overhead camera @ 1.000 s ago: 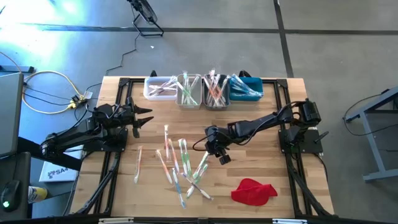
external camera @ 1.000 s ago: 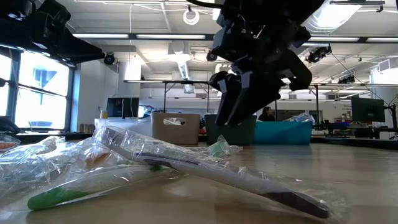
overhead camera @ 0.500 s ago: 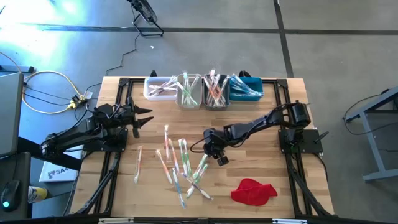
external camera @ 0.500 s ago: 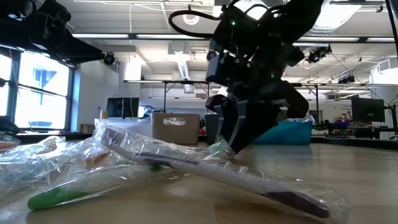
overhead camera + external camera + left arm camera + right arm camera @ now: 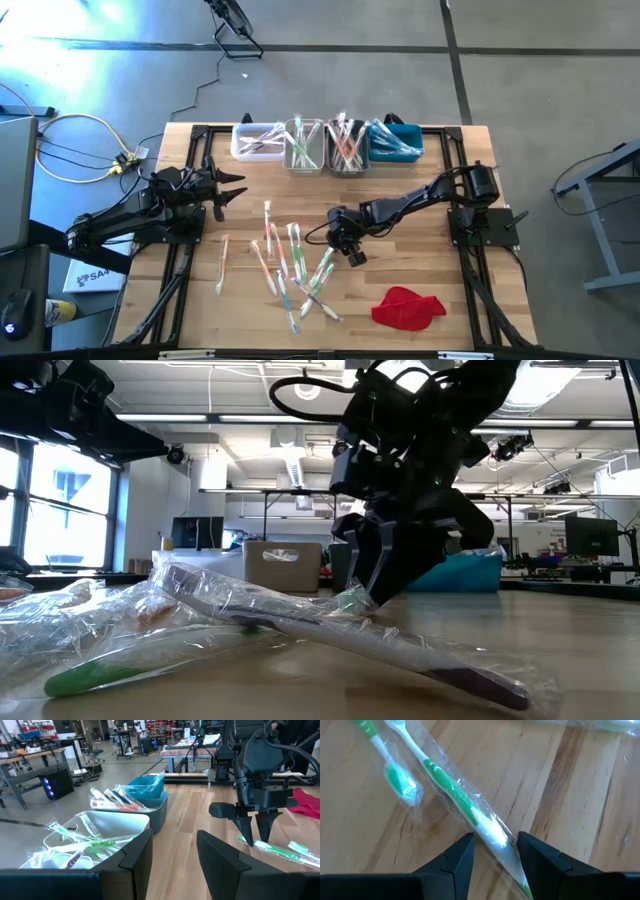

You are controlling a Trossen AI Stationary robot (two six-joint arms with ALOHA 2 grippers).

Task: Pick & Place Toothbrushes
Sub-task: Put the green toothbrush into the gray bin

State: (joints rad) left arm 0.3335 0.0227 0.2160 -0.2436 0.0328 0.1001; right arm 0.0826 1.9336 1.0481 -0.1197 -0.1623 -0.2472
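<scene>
Several toothbrushes in clear wrappers lie scattered flat on the wooden table. My right gripper is down at the right side of the scatter, open and slanting downward. Its two fingers stand on either side of a green-and-white toothbrush, which the left wrist view also shows as a green toothbrush under my right gripper. My left gripper stays open and level over the table's left side, with nothing between its fingers. My right gripper straddles the green toothbrush's white stretch, fingers slanting down from the table's right and lying across it. The toothbrush lies flat on the table. Whether the fingertips touch its wrapper I cannot tell.
Four small bins stand in a row at the far edge, each with toothbrushes in it: white, beige, grey and blue. A red cloth lies near the front right. In the low view a wrapped toothbrush lies close in front.
My right gripper has come down onto the scatter of toothbrushes, then stopped with its fingertips at table height. Its finger gap looks the same. The toothbrushes have not moved.
</scene>
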